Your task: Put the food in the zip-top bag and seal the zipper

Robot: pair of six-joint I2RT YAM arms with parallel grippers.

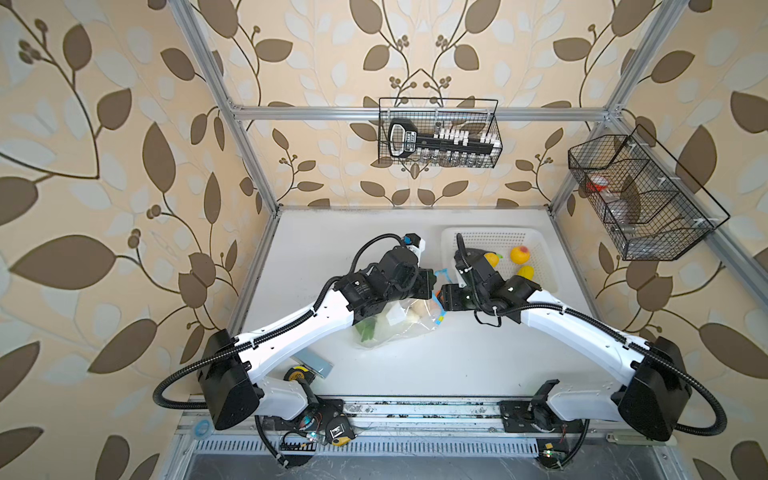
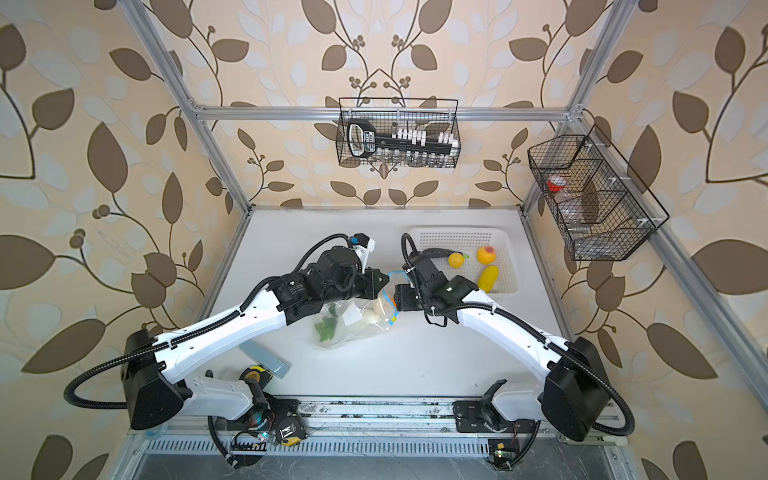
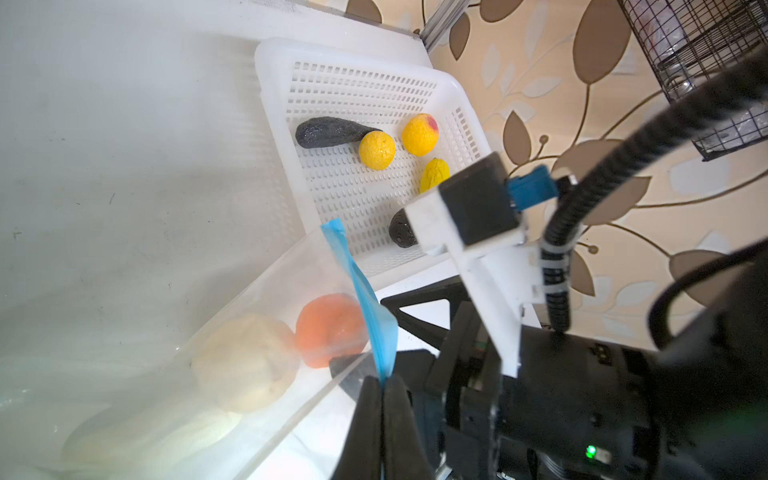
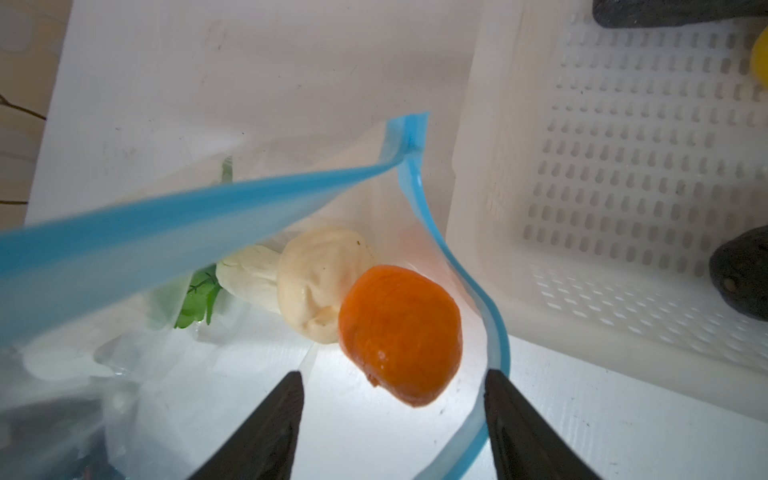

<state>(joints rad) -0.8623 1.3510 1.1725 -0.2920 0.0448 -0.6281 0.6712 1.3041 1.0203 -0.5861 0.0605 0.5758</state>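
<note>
Left gripper (image 3: pixel 382 384): jaws together, clamped on the light-blue zipper (image 3: pixel 361 291), holding up the mouth of the zip-top bag (image 1: pixel 399 328) near table centre. Right gripper (image 4: pixel 394 374): jaws apart at the bag mouth, gripping nothing. The orange (image 4: pixel 399 332) lies just ahead of them inside the bag, touching the beige lump (image 4: pixel 320 282); pale vegetable (image 4: pixel 249 278) and leafy greens (image 4: pixel 199 299) lie beyond. White perforated basket (image 1: pixel 498 237), at 2 o'clock from the bag, holds lemon (image 1: pixel 492 259), peach (image 1: pixel 520 254), corn (image 1: pixel 525 272) and two dark pieces (image 3: pixel 328 132)
</note>
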